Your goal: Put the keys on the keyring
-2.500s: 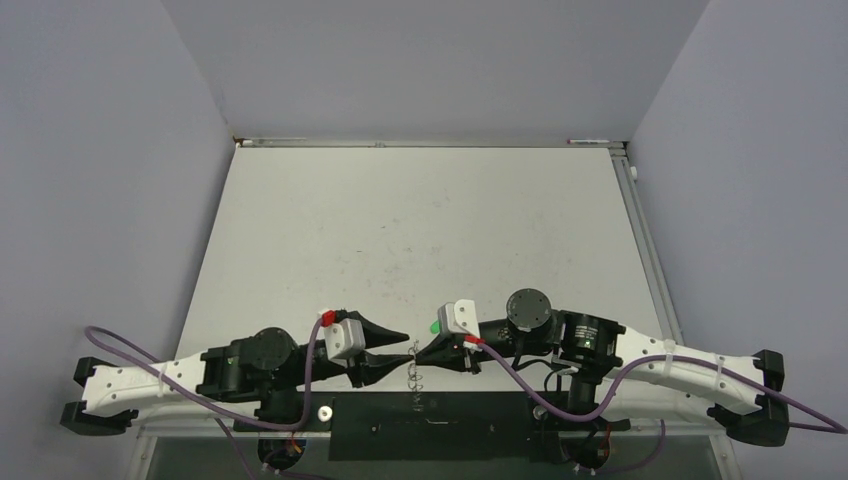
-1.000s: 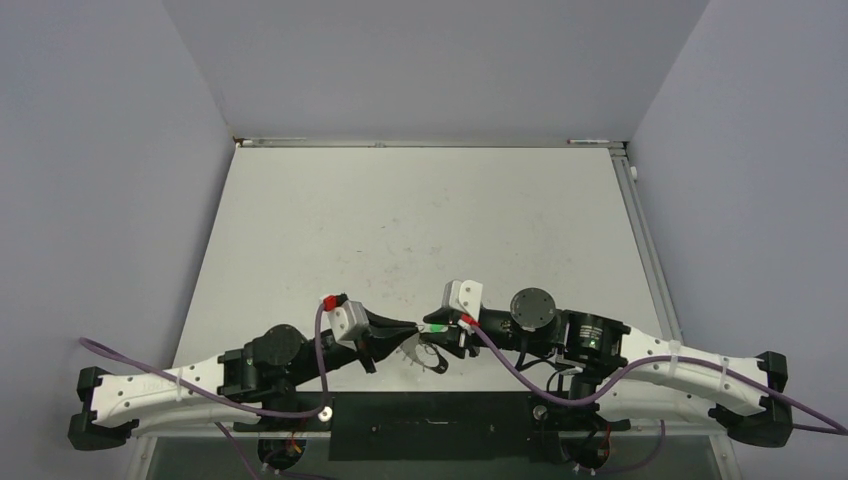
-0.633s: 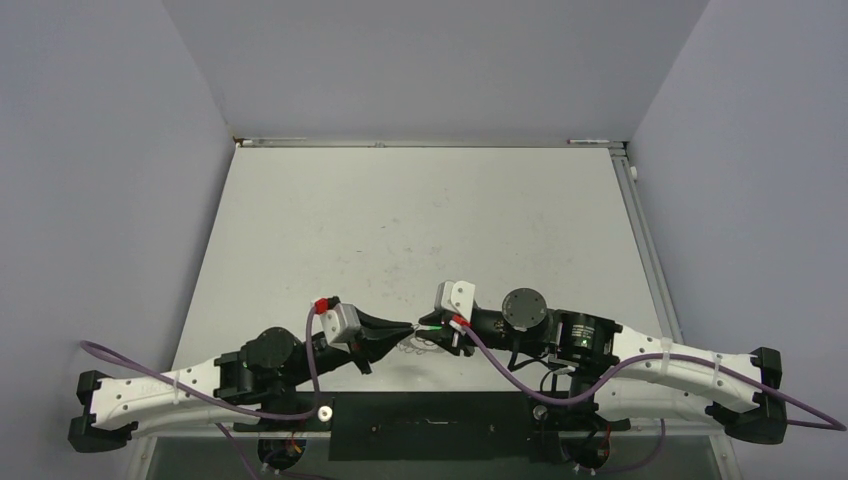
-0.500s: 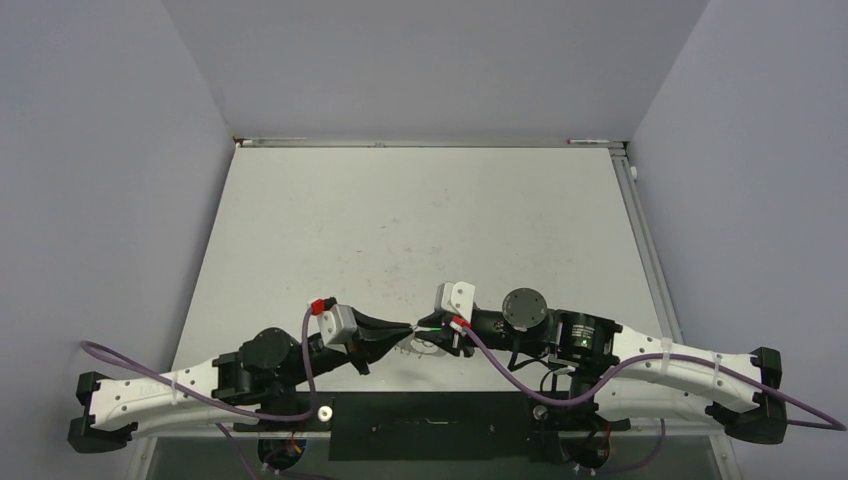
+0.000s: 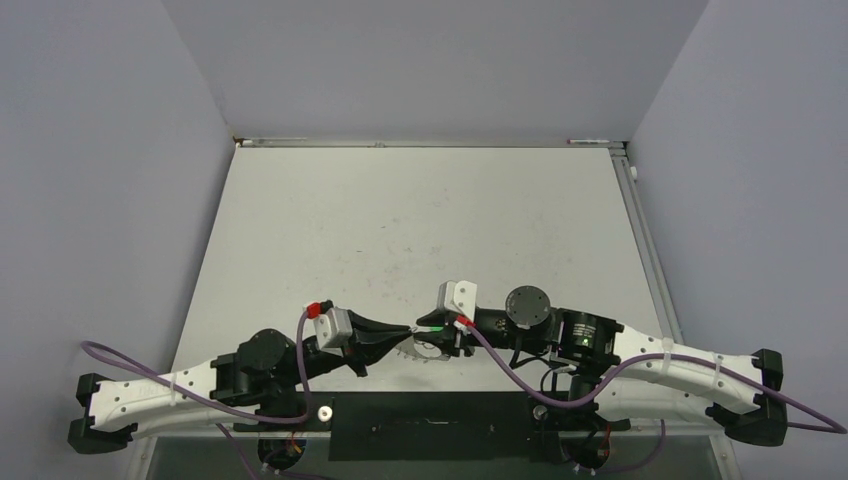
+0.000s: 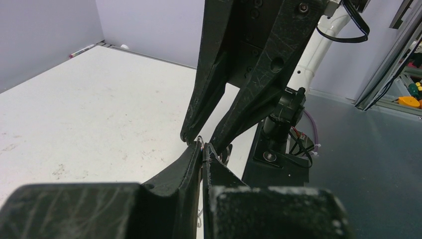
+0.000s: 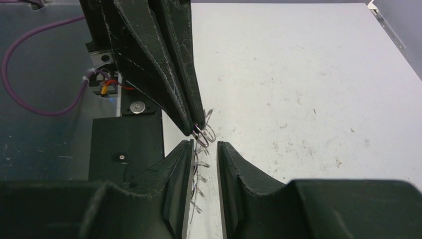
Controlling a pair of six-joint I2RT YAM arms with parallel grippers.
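Observation:
My two grippers meet tip to tip near the table's front edge. The left gripper (image 5: 408, 331) (image 6: 203, 145) is shut on the rim of the keyring (image 5: 428, 349), a thin grey wire ring (image 7: 195, 164) with tiny loops. The ring hangs down from those tips into the gap of my right gripper (image 5: 420, 338) (image 7: 205, 144), which stands open around it, the wire close to its left finger. A tiny bright green key (image 5: 432, 326) shows at the right gripper's fingers in the top view only. I cannot tell whether it is held.
A black base plate (image 5: 430, 425) lies between the arm bases just below the grippers. Purple cables (image 5: 200, 400) trail from both arms. The white table (image 5: 420, 220) stretches away behind the grippers, bounded by grey walls.
The left arm has drawn back slightly to the left, and the right gripper followed and then eased right. The ring stays between the tips. The right jaws opened from nearly shut to part open.

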